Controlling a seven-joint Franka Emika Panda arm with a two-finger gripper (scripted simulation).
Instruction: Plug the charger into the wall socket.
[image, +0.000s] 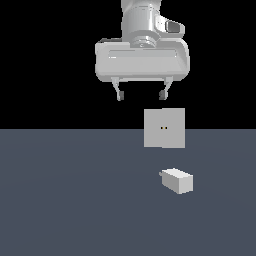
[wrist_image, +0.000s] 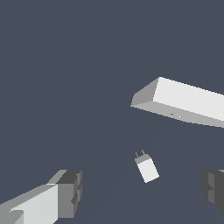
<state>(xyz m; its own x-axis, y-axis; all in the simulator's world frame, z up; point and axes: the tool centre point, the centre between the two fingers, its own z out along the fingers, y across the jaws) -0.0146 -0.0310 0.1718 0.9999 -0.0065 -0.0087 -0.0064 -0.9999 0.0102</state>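
Nearest my exterior camera, the charger (image: 177, 180) lies on the table (image: 65, 200) at lower right of frame, stub toward the socket (image: 164, 128) standing just behind it. My end effector (image: 141, 94) hangs high at upper centre, spread and empty. I judge the risk is a skewed grasp: tilted prongs would miss those tiny holes and jam against the plate.
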